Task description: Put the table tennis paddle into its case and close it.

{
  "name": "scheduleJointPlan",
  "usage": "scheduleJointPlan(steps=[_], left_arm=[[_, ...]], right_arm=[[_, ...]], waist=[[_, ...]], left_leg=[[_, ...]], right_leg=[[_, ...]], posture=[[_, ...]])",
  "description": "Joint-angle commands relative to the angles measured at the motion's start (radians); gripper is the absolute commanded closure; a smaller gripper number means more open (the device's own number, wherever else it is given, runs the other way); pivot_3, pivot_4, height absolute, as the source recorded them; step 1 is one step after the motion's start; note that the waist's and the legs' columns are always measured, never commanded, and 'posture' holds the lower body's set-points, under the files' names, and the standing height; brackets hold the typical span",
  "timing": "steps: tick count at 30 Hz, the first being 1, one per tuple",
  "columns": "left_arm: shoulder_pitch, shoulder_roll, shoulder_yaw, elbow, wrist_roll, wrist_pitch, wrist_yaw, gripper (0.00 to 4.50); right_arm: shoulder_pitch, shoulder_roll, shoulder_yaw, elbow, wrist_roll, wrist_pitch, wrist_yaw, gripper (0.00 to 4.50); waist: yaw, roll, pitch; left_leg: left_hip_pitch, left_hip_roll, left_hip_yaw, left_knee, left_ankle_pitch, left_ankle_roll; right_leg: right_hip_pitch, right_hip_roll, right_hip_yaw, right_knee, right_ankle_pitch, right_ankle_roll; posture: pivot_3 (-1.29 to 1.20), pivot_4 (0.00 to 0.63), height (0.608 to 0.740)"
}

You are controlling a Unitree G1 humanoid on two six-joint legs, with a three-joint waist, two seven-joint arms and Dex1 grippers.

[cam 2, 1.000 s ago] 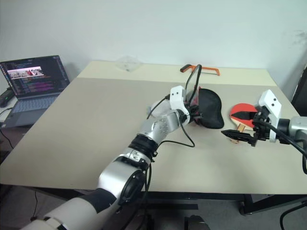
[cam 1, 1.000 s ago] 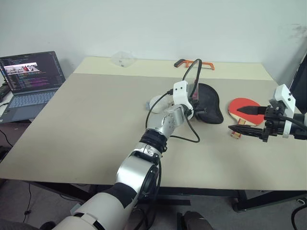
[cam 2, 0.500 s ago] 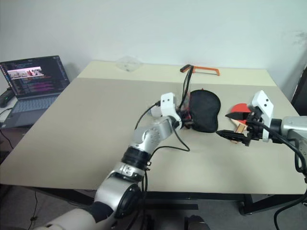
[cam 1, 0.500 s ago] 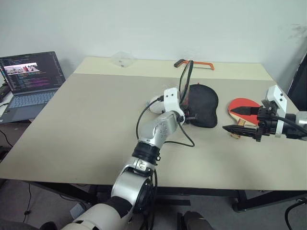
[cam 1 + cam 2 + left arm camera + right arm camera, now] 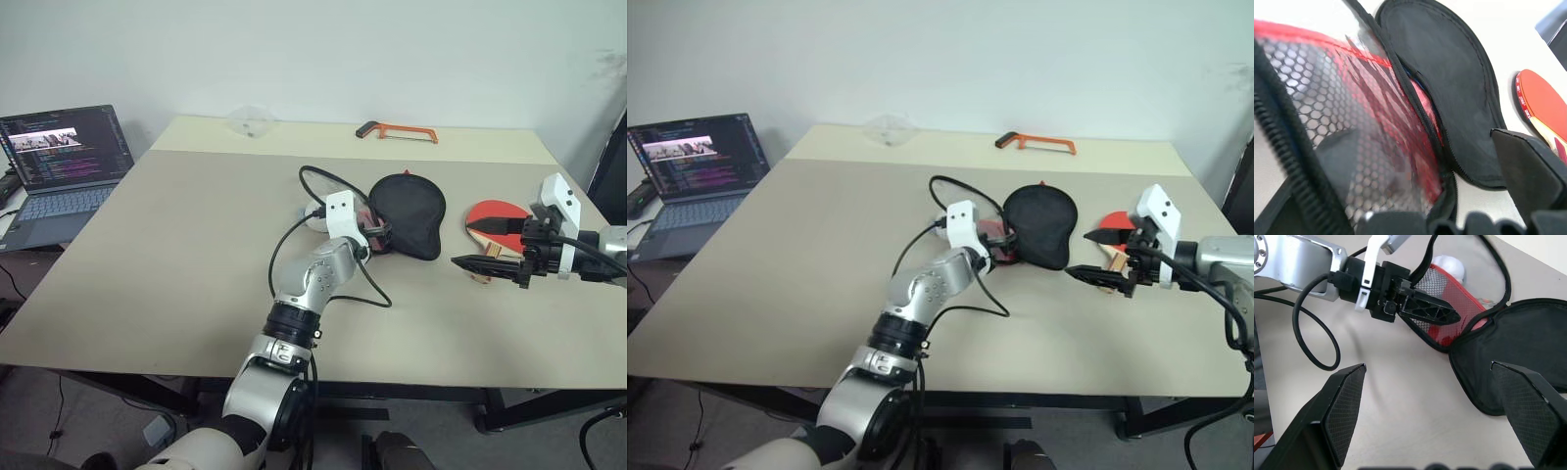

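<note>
We read it as early: case (image 5: pixel 404 213) lies unzipped mid-bench, flaps apart, nothing inside. Left tool (image 5: pixel 1426 309) at its left flap, jaws wide, holding nothing afaict. Paddle (image 5: pixel 493 217) flat just right of case, not in yet. Right tool (image 5: pixel 485 264) over it, wide open, empty. Hacksaw (image 5: pixel 397 130) behind case, laptop (image 5: pixel 61 164) far left; neither in way.

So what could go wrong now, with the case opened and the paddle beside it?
The left gripper sits at the red mesh flap of the case; with open jaws the flap may fall shut. The arm's loose black cable loops near the opening and could snag. The table tennis paddle lies under the open right gripper, so a careless descent might push it away.
</note>
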Motion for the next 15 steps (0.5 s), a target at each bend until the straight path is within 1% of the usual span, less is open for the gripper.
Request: scheduleJointPlan(steps=[1, 5, 7, 10, 12, 13, 15], left_arm=[[0.041, -0.047, -0.009, -0.102, 0.015, 0.019, -0.018, 0.05], [0.057, 0.052, -0.053, -0.195, 0.058, 0.097, -0.084, 0.05], [0.067, 0.094, -0.060, -0.240, 0.070, 0.137, -0.114, 0.05], [0.081, 0.180, -0.073, -0.325, 0.074, 0.210, -0.177, 0.05], [0.092, 0.233, -0.045, -0.381, 0.055, 0.264, -0.210, 0.05], [0.101, 0.280, -0.038, -0.417, 0.042, 0.295, -0.248, 0.05], [0.112, 0.336, -0.034, -0.461, 0.029, 0.335, -0.298, 0.05]], right_arm=[[-0.019, 0.012, -0.011, -0.018, -0.002, 0.005, -0.035, 0.00], [-0.073, 0.091, 0.003, 0.051, -0.082, 0.062, -0.237, 0.00], [-0.111, 0.138, 0.007, 0.102, -0.131, 0.121, -0.357, 0.00], [-0.172, 0.232, -0.037, 0.193, -0.190, 0.234, -0.572, 0.00], [-0.192, 0.284, -0.076, 0.237, -0.233, 0.269, -0.699, 0.00], [-0.204, 0.316, -0.105, 0.260, -0.266, 0.280, -0.788, 0.00], [-0.222, 0.358, -0.146, 0.283, -0.302, 0.294, -0.894, 0.00]], waist=[[0.000, 0.000, 0.000], [-0.001, 0.000, 0.000], [-0.001, 0.000, 0.000], [-0.005, 0.000, 0.000], [-0.004, 0.000, 0.000], [-0.003, 0.001, 0.000], [-0.002, 0.001, 0.000]], left_leg=[[0.000, 0.000, 0.000, 0.000, 0.000, 0.000], [0.000, 0.000, 0.000, 0.000, 0.000, 0.000], [0.000, 0.000, 0.000, 0.000, 0.001, -0.001], [0.001, 0.000, 0.000, 0.000, 0.001, -0.001], [0.000, 0.001, 0.000, -0.001, 0.001, -0.001], [0.000, 0.001, 0.000, -0.001, 0.001, -0.001], [0.000, 0.001, 0.001, -0.001, 0.001, -0.001]], right_leg=[[0.000, 0.000, 0.000, 0.000, 0.000, 0.000], [0.000, 0.000, 0.000, 0.000, 0.000, 0.000], [0.000, 0.000, 0.000, 0.001, 0.000, 0.000], [0.000, 0.000, 0.001, 0.001, 0.001, -0.001], [-0.001, 0.000, 0.000, 0.001, 0.001, -0.002], [-0.001, 0.000, 0.000, 0.001, 0.001, -0.002], [-0.001, 0.000, 0.000, 0.001, 0.001, -0.002]], posture=[[0.00, 0.150, 0.740], [0.00, 0.150, 0.740], [0.00, 0.150, 0.740], [0.00, 0.150, 0.740], [0.00, 0.150, 0.740], [0.00, 0.150, 0.740], [0.00, 0.150, 0.740]])
